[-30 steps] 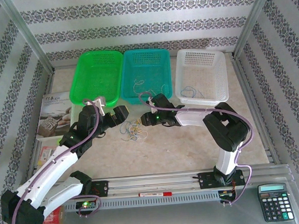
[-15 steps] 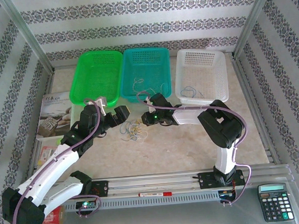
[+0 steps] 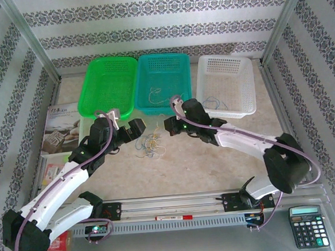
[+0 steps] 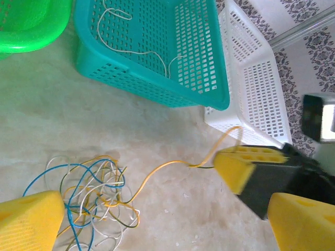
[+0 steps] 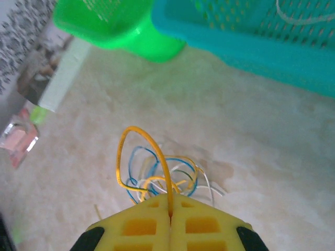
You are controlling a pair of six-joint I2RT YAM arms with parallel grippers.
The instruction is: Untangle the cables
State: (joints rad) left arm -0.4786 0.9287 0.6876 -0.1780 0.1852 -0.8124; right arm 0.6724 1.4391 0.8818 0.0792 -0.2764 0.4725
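Table: the cables are heaped at its middle, between the two claws, just in front of the teal basket.
Baskets: a loose wire is seen in the teal one, another in the white basket; the green basket looks bare.
Right arm: since a second ago its elbow has been swung out low to the right.
Left gripper: held spread wide beside the heap, nothing gripped.
Right gripper: pressed together within the last second, now pinching the yellow cable.
Yellow cable: drawn upward from the heap, its far end still buried there.
Meaning: one strand is judged caught and partly freed; the rest remains knotted.
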